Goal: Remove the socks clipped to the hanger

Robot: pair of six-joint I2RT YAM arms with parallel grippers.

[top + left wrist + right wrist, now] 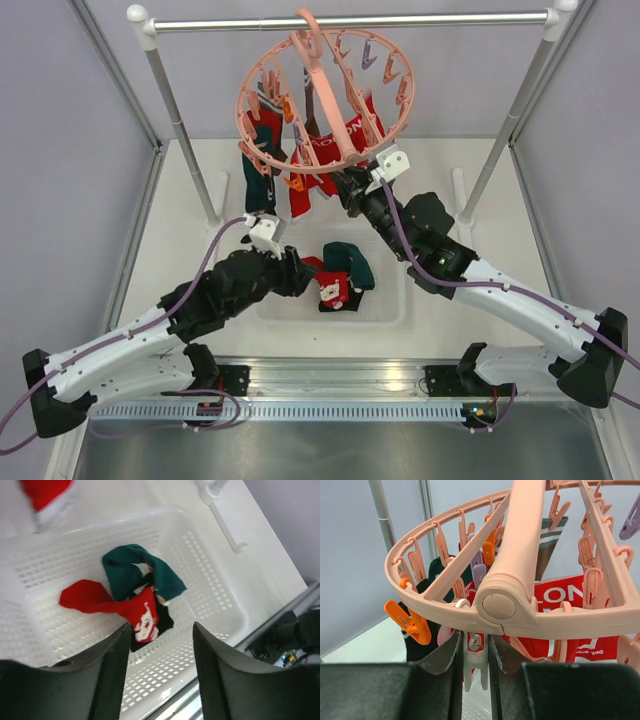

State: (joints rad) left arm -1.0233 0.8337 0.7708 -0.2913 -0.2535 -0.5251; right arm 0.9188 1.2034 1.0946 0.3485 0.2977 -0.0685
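Right tool (474, 652) is nearly closed, fingers pinching a pale clip (475, 667) just under the hub of the hanger (520, 545). The ring rim is directly overhead, and dangling clips crowd both sides, so there is little side room. The hanger hooks on the rail (350, 20), well above the bench (440, 160). Clipped on: hung red sock (565, 597), striped sock (547, 542), dark teal sock (258, 180). Left tool (161, 627) is part open and empty, above the white basket (210, 565), clear of its walls. Loose inside lie a teal sock (125, 570), a marked red sock (142, 615) and a black sock (164, 622).
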